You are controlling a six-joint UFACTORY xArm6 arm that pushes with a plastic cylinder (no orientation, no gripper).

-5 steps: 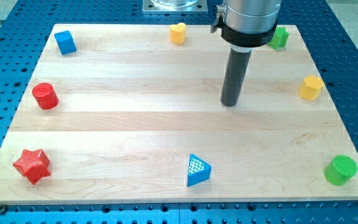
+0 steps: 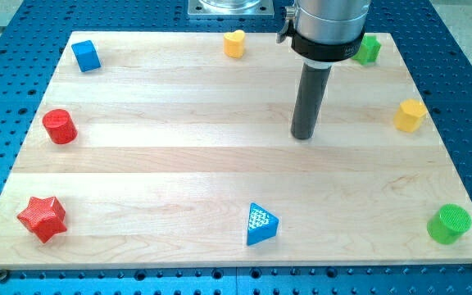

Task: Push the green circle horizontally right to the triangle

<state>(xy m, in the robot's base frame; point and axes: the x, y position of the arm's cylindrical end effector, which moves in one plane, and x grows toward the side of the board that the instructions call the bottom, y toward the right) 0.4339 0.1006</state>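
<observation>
Sitting at four o'clock on the wooden counter [image 2: 179, 172], the green circle [image 2: 449, 223] lies well apart from the blue triangle [image 2: 260, 224] at six, bare wood between them. My tip [image 2: 303, 136] touches no block, right of centre; there is no gripper to spread or pinch. Red cylinder [image 2: 59, 126] and red star [image 2: 41, 218] occupy nine and eight o'clock.

On the desk [image 2: 179, 164], the blue triangle [image 2: 260, 224] is sitting toward the view's bottom, slightly left of my tip [image 2: 303, 137], the tool's lower end. The green circle [image 2: 449, 223] is lying well off to the tool's lower right, level with the triangle.
</observation>
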